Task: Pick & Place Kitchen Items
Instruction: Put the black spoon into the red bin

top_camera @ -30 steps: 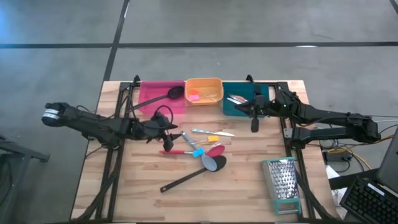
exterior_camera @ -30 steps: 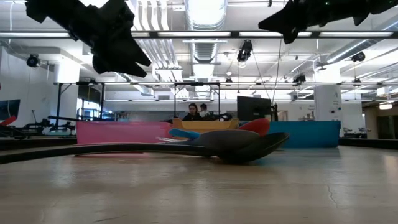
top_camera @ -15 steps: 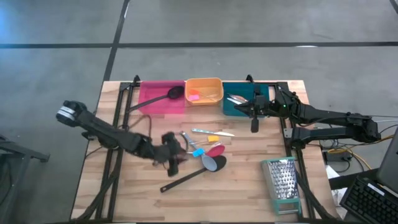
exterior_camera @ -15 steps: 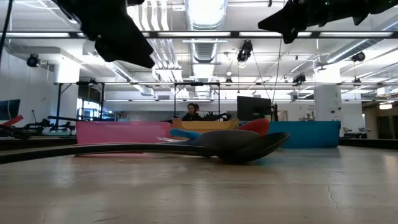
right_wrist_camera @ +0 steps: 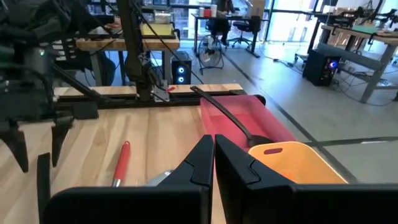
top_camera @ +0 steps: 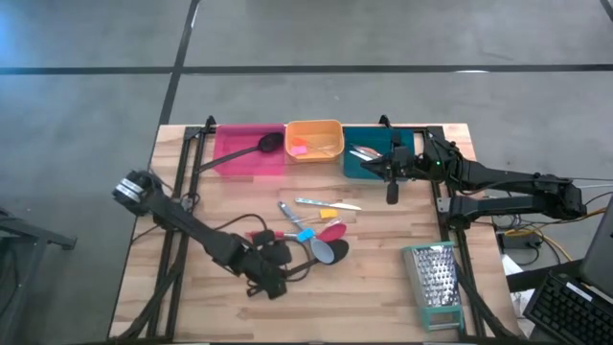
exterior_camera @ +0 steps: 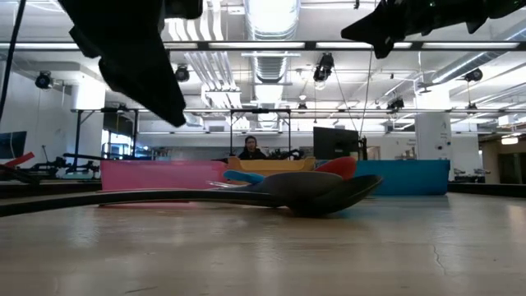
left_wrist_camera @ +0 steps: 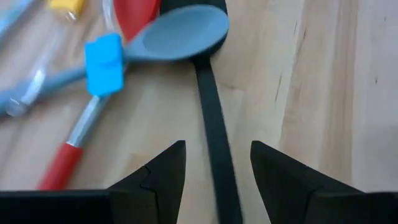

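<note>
The left gripper (left_wrist_camera: 214, 171) hangs open and empty astride the long black plastic spoon's (left_wrist_camera: 211, 134) handle at the table's six o'clock (getting ready to pinch it); the right gripper (right_wrist_camera: 213, 163), fingers together, waits near the teal rectangular bin (top_camera: 375, 152).

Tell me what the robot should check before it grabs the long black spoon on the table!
1. Left gripper open: ok.
2. Black spoon handle lies between the fingers: ok.
3. Grey spoon and red-handled utensil outside the fingers: ok.
4. Gripper low enough to close on the handle: not yet.
5. Right gripper away, near the teal bin: ok.
6. Pink bin has room: cannot tell; one black spoon already lies in it.
</note>
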Available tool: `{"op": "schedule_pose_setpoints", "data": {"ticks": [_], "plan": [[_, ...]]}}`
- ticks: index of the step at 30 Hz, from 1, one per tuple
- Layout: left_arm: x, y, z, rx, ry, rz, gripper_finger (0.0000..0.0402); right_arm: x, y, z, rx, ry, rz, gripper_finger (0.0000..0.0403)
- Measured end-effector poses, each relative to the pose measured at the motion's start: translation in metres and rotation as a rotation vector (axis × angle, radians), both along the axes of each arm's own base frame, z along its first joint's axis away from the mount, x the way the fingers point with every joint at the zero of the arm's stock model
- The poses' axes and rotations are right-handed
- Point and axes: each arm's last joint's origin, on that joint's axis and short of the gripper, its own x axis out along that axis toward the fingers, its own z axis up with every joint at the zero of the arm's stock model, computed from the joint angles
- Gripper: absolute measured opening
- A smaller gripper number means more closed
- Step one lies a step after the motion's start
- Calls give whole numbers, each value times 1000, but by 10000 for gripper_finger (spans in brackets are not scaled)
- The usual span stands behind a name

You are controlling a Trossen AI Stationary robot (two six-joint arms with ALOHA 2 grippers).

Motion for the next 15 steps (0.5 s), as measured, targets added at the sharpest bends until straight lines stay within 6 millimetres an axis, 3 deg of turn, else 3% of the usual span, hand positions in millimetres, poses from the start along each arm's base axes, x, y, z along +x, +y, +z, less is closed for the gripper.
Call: {"op": "schedule_pose_setpoints", "data": {"ticks": [15], "plan": [[11,-7,-37,-30,90,79,185,0,0,-8,13,23,-1,8]]}}
